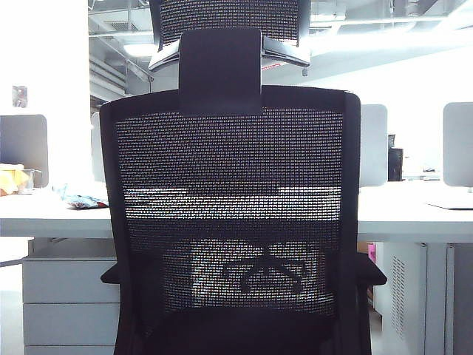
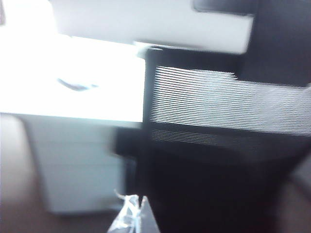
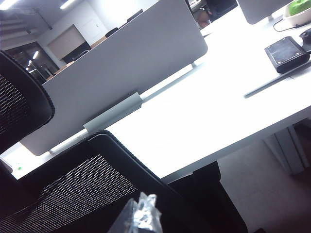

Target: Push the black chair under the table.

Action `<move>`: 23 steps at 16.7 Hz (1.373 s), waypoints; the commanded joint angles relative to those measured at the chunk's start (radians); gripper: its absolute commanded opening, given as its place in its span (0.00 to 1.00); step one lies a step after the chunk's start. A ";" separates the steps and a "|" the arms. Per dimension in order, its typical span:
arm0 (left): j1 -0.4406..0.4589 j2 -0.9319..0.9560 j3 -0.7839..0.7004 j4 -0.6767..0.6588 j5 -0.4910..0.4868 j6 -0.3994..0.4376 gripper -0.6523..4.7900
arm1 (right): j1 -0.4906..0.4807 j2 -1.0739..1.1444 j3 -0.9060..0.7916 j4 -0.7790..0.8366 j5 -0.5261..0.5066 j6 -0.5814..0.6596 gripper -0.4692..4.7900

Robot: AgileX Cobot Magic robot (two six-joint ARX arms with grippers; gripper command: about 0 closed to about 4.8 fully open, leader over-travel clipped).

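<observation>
Right, your black chair fills the frame's centre, back to you, before the table; left gripper and right gripper sit beside its frame, both jaws shut

I see the black chair with see-through woven mesh in a smooth, matt plastic-looking frame. The counter looks smooth white, faintly glossy. The left gripper and right gripper tips look clear and shiny, like crinkled wrap.

right pincer – beside black chair
</observation>
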 commanded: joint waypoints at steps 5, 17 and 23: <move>0.032 0.002 -0.240 0.313 -0.023 0.043 0.11 | 0.000 0.001 0.006 0.010 0.000 0.004 0.09; 0.032 0.002 -0.332 0.402 -0.048 0.021 0.11 | 0.000 0.001 0.006 -0.008 0.000 0.004 0.09; 0.032 0.002 -0.332 0.402 -0.068 0.017 0.11 | 0.000 0.001 0.006 -0.008 0.000 0.004 0.09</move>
